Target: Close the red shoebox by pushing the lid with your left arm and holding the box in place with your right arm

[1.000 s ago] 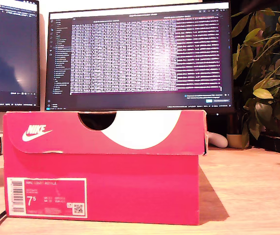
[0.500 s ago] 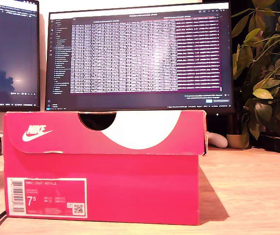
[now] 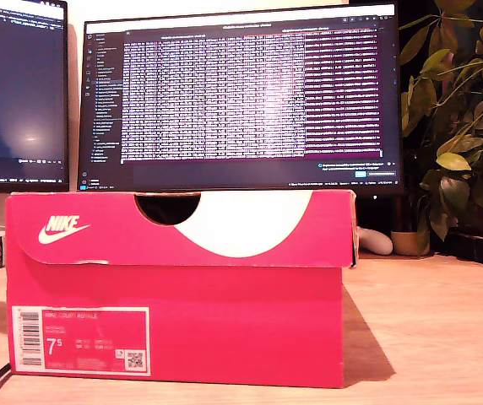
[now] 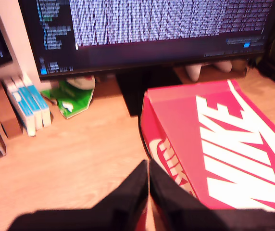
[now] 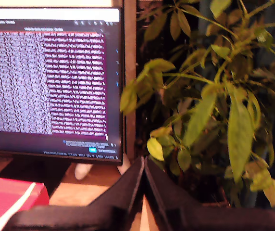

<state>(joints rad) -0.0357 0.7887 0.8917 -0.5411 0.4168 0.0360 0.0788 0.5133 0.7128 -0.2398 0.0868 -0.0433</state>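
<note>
The red shoebox stands on the wooden table, filling the exterior view's lower left, with its lid lying flat on top. Neither arm shows in the exterior view. In the first wrist view my first gripper is shut with nothing in it, hovering just off a corner of the lid's white-lettered top. My second gripper is also shut and holds nothing; it points at a potted plant, and only a corner of the box shows in the second wrist view.
Two lit monitors stand behind the box. The leafy plant fills the exterior view's right. A white object lies behind the box. Small cartons and a green packet sit under the monitor.
</note>
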